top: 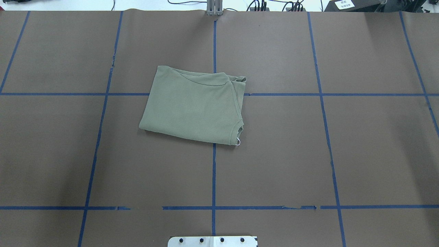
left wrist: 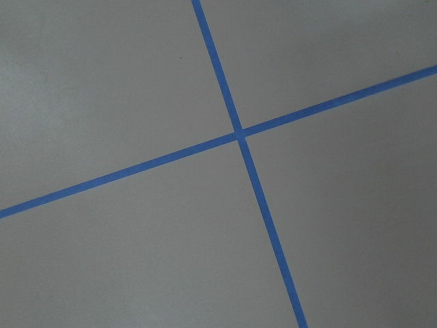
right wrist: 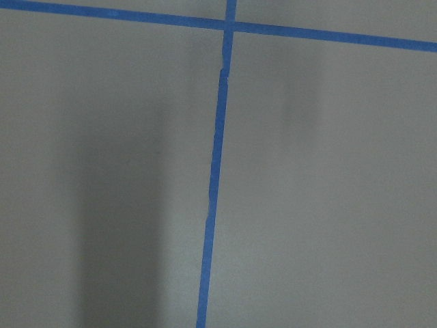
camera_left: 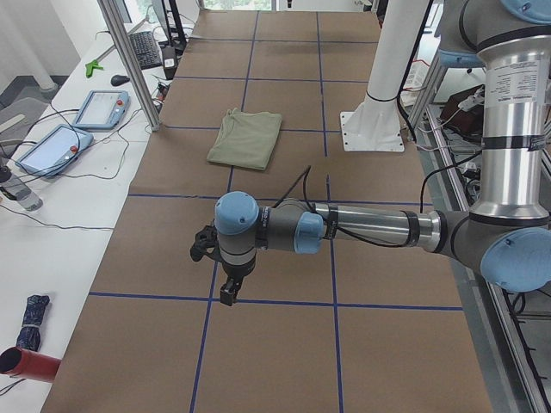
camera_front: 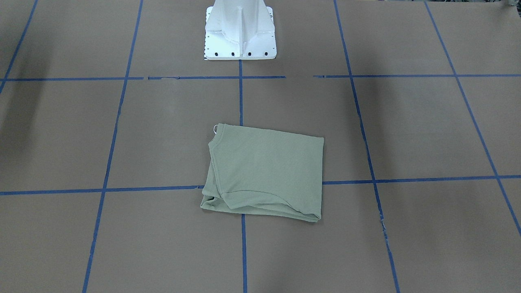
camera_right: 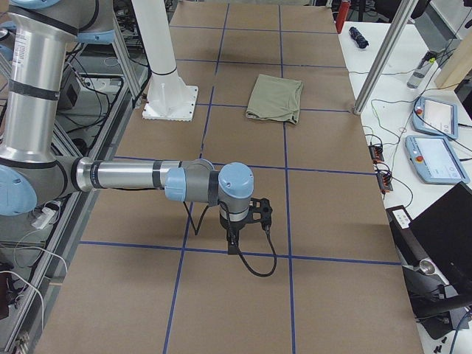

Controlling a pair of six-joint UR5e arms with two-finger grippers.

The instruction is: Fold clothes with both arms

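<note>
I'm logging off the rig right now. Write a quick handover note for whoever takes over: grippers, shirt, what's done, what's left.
Left gripper: hangs over bare table at the robot's left end, holding nothing; open or shut cannot be told.
Right gripper: the same at the right end.
Shirt: mid-table across the tape cross, neither arm touching it.
Done: folded into a compact rectangle, sleeves tucked in, collar at one corner.
Left: probably only tidying; the layers bunch slightly at the far corner.
</note>
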